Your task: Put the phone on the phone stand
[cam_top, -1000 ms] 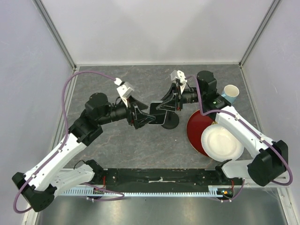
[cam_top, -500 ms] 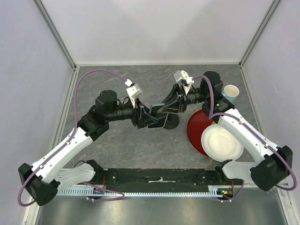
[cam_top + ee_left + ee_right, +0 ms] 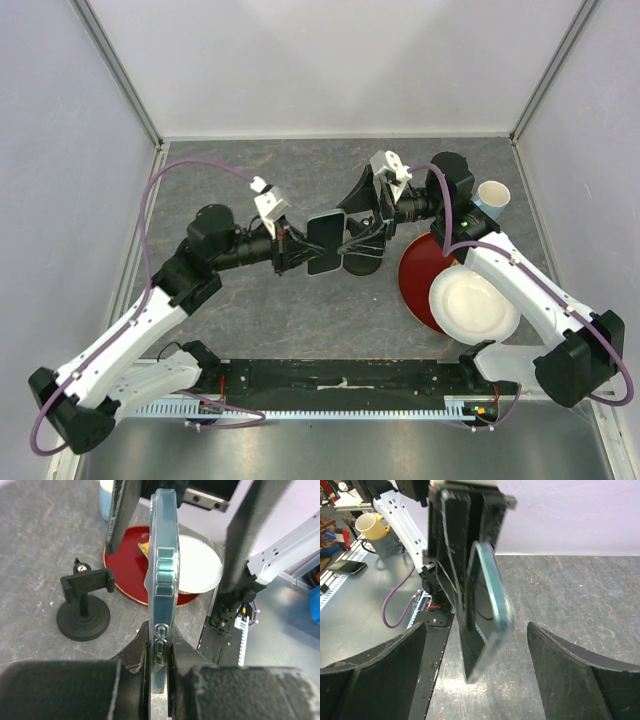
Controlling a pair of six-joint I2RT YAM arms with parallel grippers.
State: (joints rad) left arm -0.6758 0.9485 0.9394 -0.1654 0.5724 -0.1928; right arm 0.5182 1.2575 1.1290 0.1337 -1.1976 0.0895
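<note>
One grip remains: right pincer [image 3: 476, 630] spreads wide off the phone [image 3: 164, 555], leaving the left pincer [image 3: 160, 642] pinching it alone to reach the phone stand [image 3: 84, 616].

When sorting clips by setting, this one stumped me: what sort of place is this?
Probably a robotics lab test cell: left arm and right arm bolted to a grey table, plain pale panels walling it in, and a bench with a mug and cable beyond.
</note>
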